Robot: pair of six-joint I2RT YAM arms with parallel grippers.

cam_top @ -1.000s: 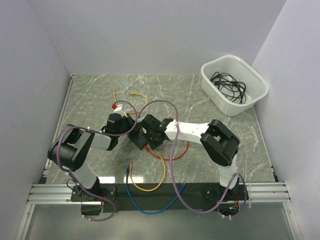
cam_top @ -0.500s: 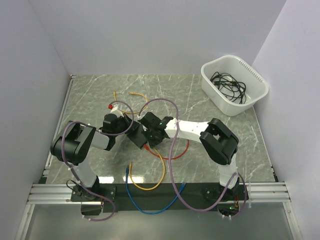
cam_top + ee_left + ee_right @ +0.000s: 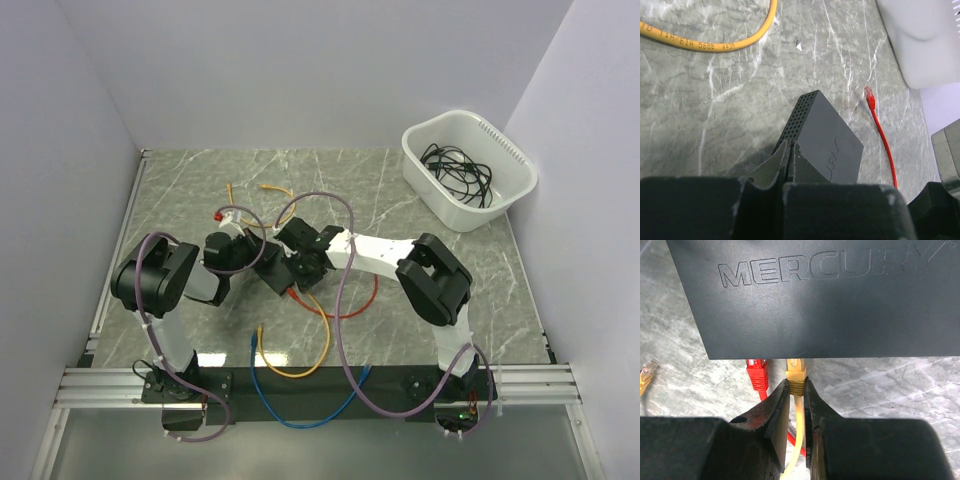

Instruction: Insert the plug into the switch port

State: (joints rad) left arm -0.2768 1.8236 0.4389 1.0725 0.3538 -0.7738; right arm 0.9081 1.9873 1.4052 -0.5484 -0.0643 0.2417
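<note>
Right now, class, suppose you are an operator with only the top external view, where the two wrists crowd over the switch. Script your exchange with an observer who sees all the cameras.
Operator: Is it plugged in yet?
Observer: Not seated. The right wrist view shows the right gripper pinching the yellow plug, tip at the switch's edge, body showing outside.
Operator: Anything beside it?
Observer: A red plug, just left of it in that view.
Operator: And the other arm?
Observer: The left gripper is shut, at the switch's corner by its perforated side.
</note>
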